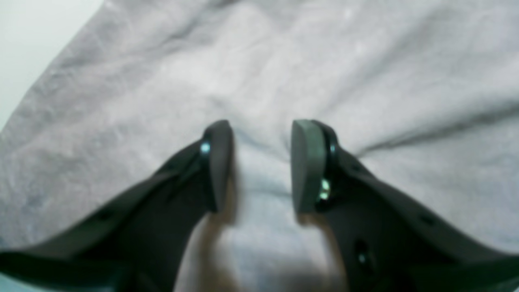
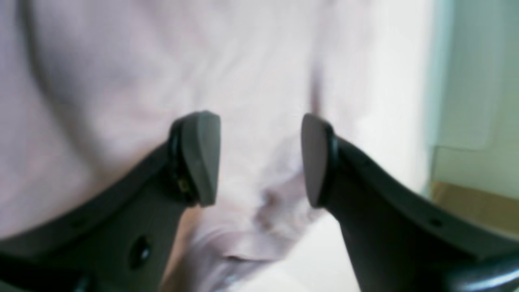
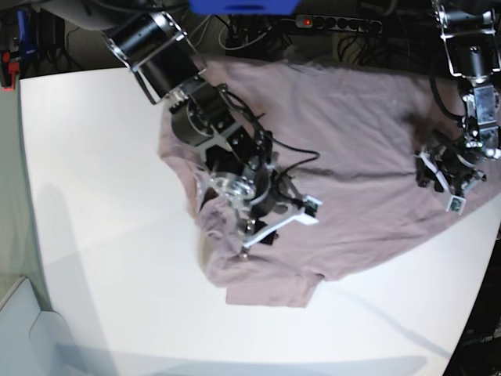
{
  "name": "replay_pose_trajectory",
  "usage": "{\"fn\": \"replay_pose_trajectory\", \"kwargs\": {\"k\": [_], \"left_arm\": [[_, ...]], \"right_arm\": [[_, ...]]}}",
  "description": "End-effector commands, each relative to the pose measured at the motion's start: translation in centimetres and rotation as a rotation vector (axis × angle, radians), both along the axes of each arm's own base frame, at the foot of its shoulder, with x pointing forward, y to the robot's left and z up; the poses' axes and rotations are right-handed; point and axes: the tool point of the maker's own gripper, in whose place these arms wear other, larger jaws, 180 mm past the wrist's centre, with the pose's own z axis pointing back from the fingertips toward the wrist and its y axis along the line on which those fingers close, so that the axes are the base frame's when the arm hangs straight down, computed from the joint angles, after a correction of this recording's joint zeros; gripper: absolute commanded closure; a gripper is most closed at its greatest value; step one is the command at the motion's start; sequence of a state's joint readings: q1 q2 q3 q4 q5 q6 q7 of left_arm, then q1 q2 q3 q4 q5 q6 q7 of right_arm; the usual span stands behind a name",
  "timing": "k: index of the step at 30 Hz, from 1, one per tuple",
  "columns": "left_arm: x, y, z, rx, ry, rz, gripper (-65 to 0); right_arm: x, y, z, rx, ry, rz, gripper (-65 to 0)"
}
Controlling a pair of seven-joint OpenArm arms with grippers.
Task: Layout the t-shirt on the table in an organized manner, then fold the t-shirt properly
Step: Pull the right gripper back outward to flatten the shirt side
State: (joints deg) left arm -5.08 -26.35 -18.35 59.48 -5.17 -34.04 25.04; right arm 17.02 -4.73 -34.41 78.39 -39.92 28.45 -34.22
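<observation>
Cloth is lying mostly spread on the white surface [image 3: 94, 235], but the t-shirt [image 3: 352, 141] is showing bunching at its sleeve end, so layout looks unfinished and folding seems not yet begun. At base-view left, the right end effector [image 2: 259, 158] is hovering released over that rumpled part. Farther right, the left end effector [image 1: 261, 166] is standing parted over flat fabric, gripping nothing.

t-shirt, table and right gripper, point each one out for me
t-shirt [image 3: 352, 133]: base view, flat chest area.
table [image 3: 102, 204]: base view, bare white top beside the shirt.
right gripper [image 2: 259, 158]: right wrist view, gap between its parted jaws.
</observation>
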Motion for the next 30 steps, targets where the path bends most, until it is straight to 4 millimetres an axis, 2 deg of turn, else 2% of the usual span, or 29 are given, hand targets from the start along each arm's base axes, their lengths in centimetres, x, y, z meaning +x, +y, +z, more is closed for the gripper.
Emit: {"fn": "replay_pose_trajectory", "kwargs": {"k": [1,5,9,14,17,21,26,30], "left_arm": [[-0.9,1.0,-0.5,0.051,0.059,-0.003,-24.6],[-1.1,1.6,-0.5,0.058,0.065,0.002,-24.6],[-1.2,3.8,0.5,0.101,0.063,0.015,-24.6],[-1.1,7.9,3.1,0.124,0.005,0.118,-24.6],[-0.8,9.2,4.5,0.143,-0.021,0.135,-24.6],[0.6,8.9,5.5,0.136,-0.050,0.134,-24.6],[0.8,8.4,5.4,0.125,-0.054,0.133,-24.6],[0.9,8.1,5.2,0.118,-0.054,0.132,-24.6]], "right_arm": [[2.0,-0.6,2.9,0.037,-0.070,-0.037,-32.5],[4.2,-5.5,3.4,0.088,-0.066,-0.193,-32.5],[5.5,-9.7,1.8,0.087,-0.018,-0.311,-32.5],[5.1,-12.3,0.0,0.090,0.030,-0.384,-32.4],[4.3,-12.5,-0.5,0.091,0.039,-0.388,-32.4],[3.2,-11.9,-0.6,0.106,0.038,-0.382,-32.4],[1.9,-8.1,0.6,0.165,0.065,-0.297,-31.5],[1.9,-7.5,0.2,0.167,0.087,-0.280,-26.9]]}}
